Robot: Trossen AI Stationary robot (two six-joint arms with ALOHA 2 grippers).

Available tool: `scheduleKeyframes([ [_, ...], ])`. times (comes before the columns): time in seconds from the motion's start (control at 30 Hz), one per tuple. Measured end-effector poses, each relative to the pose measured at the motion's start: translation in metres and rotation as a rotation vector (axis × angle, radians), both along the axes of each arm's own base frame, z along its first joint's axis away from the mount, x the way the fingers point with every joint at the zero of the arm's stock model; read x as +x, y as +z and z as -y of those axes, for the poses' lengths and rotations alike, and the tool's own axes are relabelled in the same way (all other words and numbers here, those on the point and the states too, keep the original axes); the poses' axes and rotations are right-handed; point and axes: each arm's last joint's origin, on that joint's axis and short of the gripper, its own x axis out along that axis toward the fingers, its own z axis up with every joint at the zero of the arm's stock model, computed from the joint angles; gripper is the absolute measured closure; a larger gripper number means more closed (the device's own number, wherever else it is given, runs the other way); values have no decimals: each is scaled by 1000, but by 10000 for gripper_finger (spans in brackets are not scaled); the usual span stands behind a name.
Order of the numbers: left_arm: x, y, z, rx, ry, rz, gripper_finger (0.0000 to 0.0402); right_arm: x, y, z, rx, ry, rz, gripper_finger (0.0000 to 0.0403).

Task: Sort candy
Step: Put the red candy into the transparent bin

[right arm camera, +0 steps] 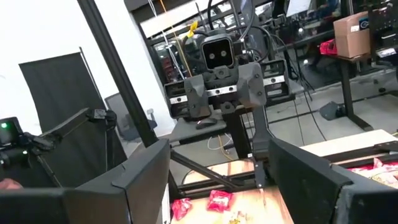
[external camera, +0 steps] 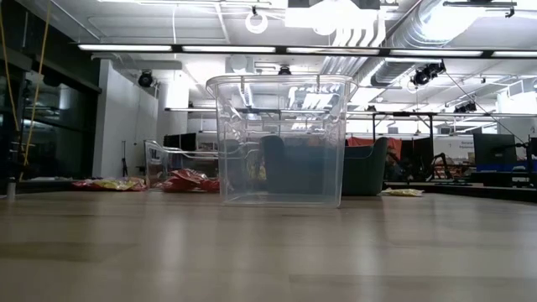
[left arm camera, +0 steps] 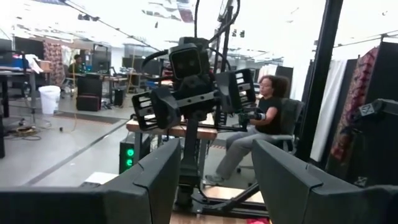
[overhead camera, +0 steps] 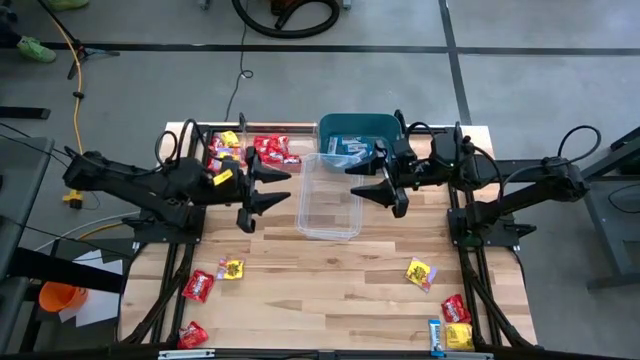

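I hold the left gripper [overhead camera: 262,195] and right gripper [overhead camera: 377,178] apart and empty, facing across the clear tub [overhead camera: 330,195]; next I must reach below for loose candy [overhead camera: 198,286].

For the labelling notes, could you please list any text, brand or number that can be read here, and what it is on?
None can be read.
Candy wrappers: print too small to read.
Cardboard box, right wrist view: dark label, blurred.
Clear tub and teal bin: no markings visible.
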Motion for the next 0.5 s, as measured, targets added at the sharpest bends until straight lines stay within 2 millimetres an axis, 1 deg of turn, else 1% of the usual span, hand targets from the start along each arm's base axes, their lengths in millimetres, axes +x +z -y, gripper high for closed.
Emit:
scheduleKeyframes([
  [0.13,0,-1,0,2,-1,-11,216,0,-2,0,11,1,-26,135],
  [0.2,0,-2,0,-9,3,-21,216,0,-7,-1,91,28,-94,135],
  [0.27,1,-3,0,-34,10,-30,216,-2,-14,-6,216,111,-207,135],
  [0.33,1,-4,0,-45,12,-40,216,-6,-25,-19,334,201,-371,135],
  [0.4,1,-6,-1,-43,19,-56,216,-12,-40,-38,404,252,-575,135],
  [0.47,1,-7,-1,-41,29,-74,216,-21,-55,-62,426,256,-763,135],
  [0.5,1,-8,-1,-40,36,-83,216,-26,-64,-73,424,228,-859,135],
])
